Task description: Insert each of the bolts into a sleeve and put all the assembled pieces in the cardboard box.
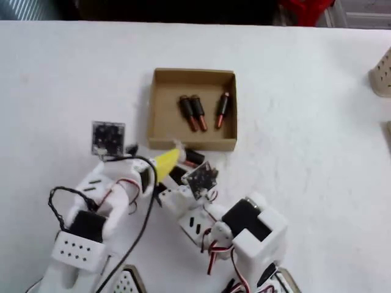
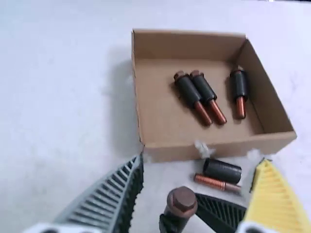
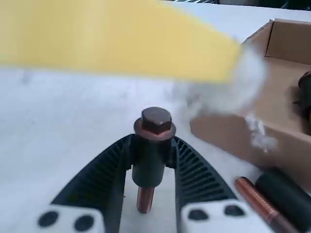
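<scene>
The cardboard box [image 1: 164, 110] [image 2: 160, 121] holds three assembled pieces [image 2: 200, 96] [image 1: 197, 112], copper bolts in black sleeves. On the table just in front of its near wall lie a loose black sleeve [image 2: 222, 170] [image 3: 286, 198] and a bare copper bolt [image 2: 216, 183] [image 3: 256, 199] side by side. My right gripper [image 3: 152, 145] [image 2: 181, 216] is shut on a bolt pushed through a sleeve [image 3: 151, 155], held upright with the hex head [image 2: 181, 200] on top. My left gripper [image 2: 201, 162] is open, its grey finger [image 2: 114, 199] and yellow finger [image 2: 272, 199] [image 3: 112, 39] standing either side of the right gripper.
Both arms crowd the table in front of the box's near wall [image 1: 195, 144]. A small square camera module [image 1: 108, 138] sits left of the box. A pale perforated object [image 1: 382, 74] stands at the far right edge. Bits of white fluff [image 3: 243, 82] cling near the box.
</scene>
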Robot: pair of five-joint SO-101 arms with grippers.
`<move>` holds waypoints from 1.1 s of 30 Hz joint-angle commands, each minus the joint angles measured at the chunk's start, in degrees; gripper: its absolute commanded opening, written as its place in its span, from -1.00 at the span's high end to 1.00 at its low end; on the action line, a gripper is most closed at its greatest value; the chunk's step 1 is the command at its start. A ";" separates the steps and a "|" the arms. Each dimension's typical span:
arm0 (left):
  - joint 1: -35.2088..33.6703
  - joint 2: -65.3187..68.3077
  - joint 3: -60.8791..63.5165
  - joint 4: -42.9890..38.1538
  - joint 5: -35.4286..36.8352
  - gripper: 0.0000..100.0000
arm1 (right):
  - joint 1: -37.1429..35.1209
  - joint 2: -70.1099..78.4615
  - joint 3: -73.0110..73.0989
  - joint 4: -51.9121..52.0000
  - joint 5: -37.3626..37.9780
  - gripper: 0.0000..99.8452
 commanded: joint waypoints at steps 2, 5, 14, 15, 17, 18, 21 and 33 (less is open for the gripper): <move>-4.18 -0.75 -11.96 5.89 1.76 0.26 | 0.31 -0.40 -1.23 -0.13 -0.26 0.97; -6.37 -0.75 -18.20 13.98 4.48 0.26 | 0.31 -0.40 -1.23 -0.13 -0.26 0.97; -15.43 -0.75 -18.55 28.40 5.36 0.26 | 0.31 -0.40 -1.23 -0.13 -0.18 0.97; -16.92 -0.75 -17.76 28.40 5.36 0.26 | 0.31 -0.40 -1.23 -0.13 -0.18 0.97; -19.03 -0.75 -16.53 28.31 5.27 0.26 | 0.31 -0.40 -1.23 -0.13 -0.18 0.97; -19.74 -0.75 -15.91 28.31 5.27 0.26 | 0.31 -0.40 -1.23 -0.13 -0.18 0.97; -21.32 -0.75 -13.27 26.11 5.19 0.26 | 0.31 -0.48 -1.05 -0.13 -0.09 0.97; -21.76 -0.75 2.90 9.85 -0.26 0.80 | 0.31 -3.21 3.60 -0.84 -0.09 0.97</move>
